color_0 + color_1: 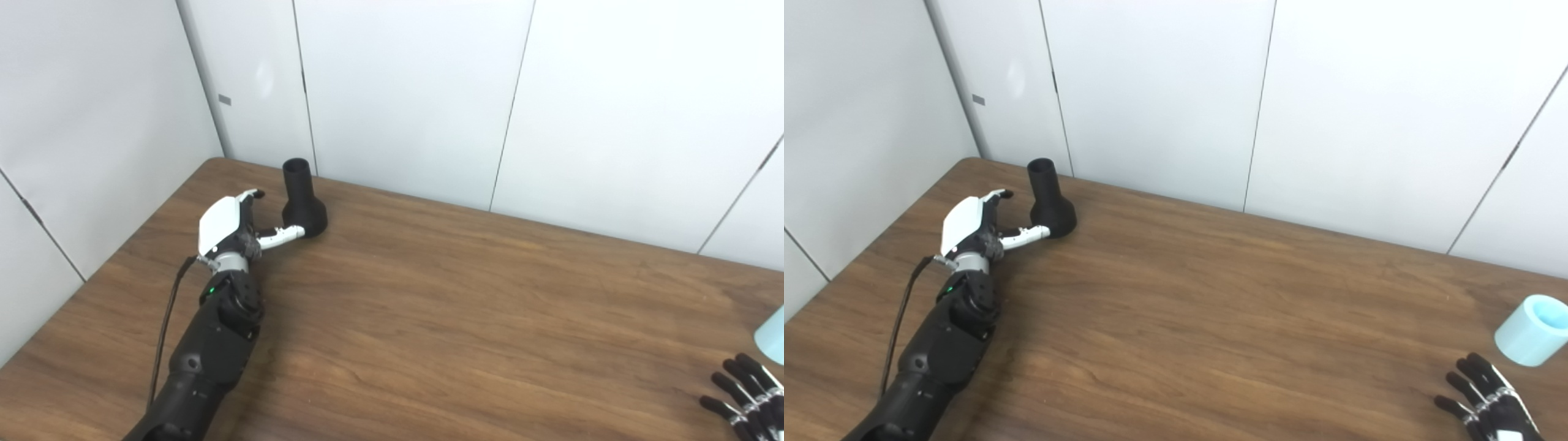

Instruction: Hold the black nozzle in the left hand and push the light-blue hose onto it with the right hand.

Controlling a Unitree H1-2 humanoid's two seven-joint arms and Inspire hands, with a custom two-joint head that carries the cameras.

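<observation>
The black nozzle (302, 199) stands upright on its wide base at the far left of the wooden table (465, 318), narrow mouth up. My left hand (236, 225) is open just left of it, its thumb reaching to the nozzle's base, fingers apart and not closed round it. The light-blue hose piece (1532, 329), a short tube, stands upright at the right edge of the table. My right hand (1488, 401) is half open at the bottom right, fingers partly curled, a little in front of the hose and apart from it.
White wall panels (398, 92) rise right behind the table's far edge and along its left side, close to the nozzle. A black cable (165, 324) hangs beside my left forearm.
</observation>
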